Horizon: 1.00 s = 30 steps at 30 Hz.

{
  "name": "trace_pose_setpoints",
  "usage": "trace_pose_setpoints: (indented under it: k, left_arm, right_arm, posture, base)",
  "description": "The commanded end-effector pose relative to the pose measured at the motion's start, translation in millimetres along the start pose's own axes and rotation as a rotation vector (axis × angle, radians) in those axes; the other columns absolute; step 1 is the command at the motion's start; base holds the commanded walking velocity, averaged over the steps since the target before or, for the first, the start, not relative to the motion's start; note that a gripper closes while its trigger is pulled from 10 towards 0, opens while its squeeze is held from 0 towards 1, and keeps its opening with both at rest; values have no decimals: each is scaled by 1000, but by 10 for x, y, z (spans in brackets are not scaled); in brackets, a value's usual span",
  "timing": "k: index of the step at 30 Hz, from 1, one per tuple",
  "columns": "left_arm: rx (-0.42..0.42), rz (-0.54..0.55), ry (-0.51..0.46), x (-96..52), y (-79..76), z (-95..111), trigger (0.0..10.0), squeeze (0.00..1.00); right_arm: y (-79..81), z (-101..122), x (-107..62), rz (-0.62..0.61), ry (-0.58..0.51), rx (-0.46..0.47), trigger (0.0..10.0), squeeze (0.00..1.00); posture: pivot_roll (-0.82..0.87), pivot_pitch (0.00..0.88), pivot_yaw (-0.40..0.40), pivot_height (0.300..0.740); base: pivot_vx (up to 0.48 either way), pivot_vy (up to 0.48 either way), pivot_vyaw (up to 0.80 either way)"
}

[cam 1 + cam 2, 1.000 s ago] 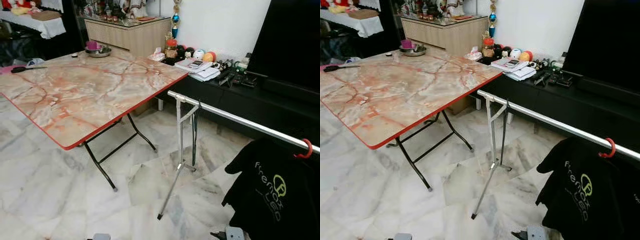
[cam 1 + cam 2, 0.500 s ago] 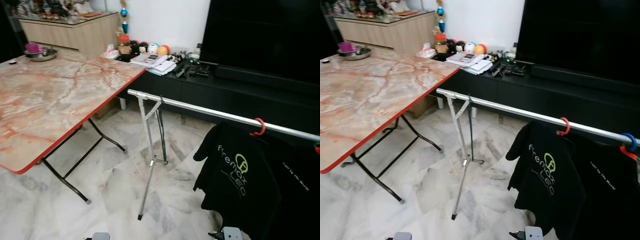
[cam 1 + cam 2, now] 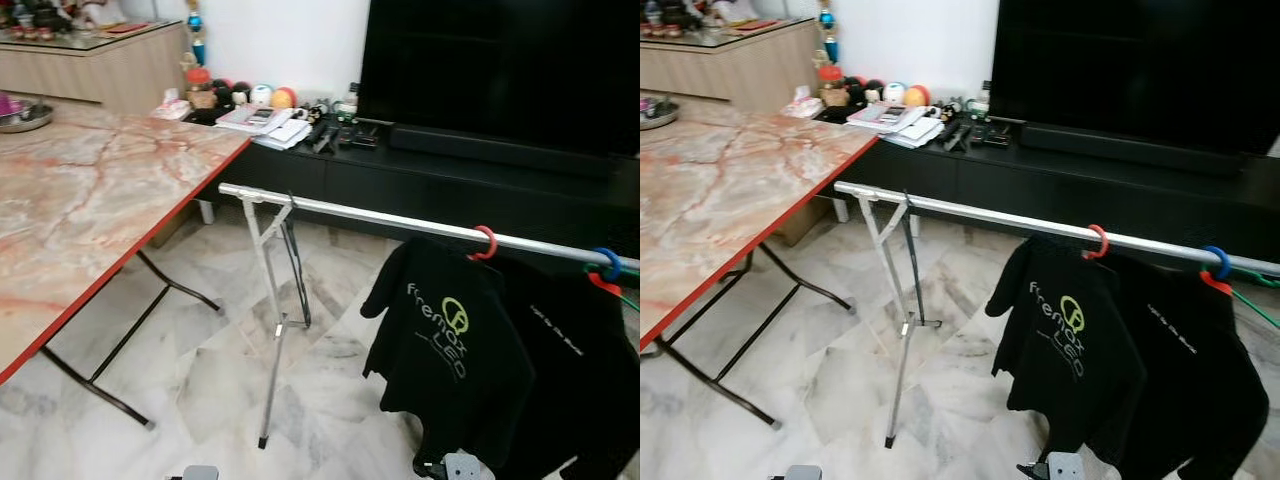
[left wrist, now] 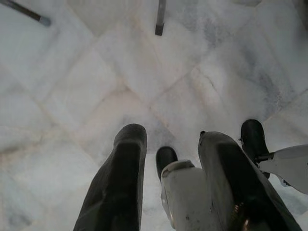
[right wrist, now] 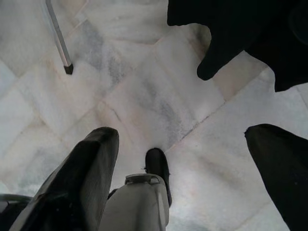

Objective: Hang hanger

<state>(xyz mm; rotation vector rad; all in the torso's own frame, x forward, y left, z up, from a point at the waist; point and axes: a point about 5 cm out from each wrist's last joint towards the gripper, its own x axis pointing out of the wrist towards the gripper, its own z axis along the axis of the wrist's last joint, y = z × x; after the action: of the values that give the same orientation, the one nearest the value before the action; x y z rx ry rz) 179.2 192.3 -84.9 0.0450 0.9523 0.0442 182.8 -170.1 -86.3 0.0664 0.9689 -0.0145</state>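
Head views: I note a red hanger (image 3: pixel 486 243) hooked on the silver rail (image 3: pixel 380 218) at 3 o'clock, carrying a black printed T-shirt (image 3: pixel 455 350). A blue hanger (image 3: pixel 1217 262) sits further along the rail. The marble table (image 3: pixel 90 200) lies at 9 o'clock.

Left wrist view: left gripper (image 4: pixel 174 144) hangs over the marble floor (image 4: pixel 96 86), fingers parted, holding nothing, well below the hangers.

Right wrist view: right gripper (image 5: pixel 192 144) spread wide, empty, with the black shirt hem at 1 o'clock.
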Motion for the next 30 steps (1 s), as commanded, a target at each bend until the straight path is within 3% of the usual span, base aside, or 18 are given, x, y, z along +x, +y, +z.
trace_pose_setpoints:
  k: [1,22,30]
  left_arm:
    - [3,2,17,-5,0,-37,10000,0]
    - [16,4,15,-7,39,-30,10000,0]
    - [13,0,6,-6,42,-16,10000,0]
  right_arm:
    - [-6,15,1,-1,-5,2,10000,0]
    - [39,14,3,4,-22,41,10000,0]
    - [48,7,2,8,-20,39,10000,0]
  posture:
    - [163,0,-31,740]
    - [164,0,-11,740]
    - [167,0,-8,740]
  base:
    - [274,0,0]
    - [288,0,0]
    - [0,0,-708]
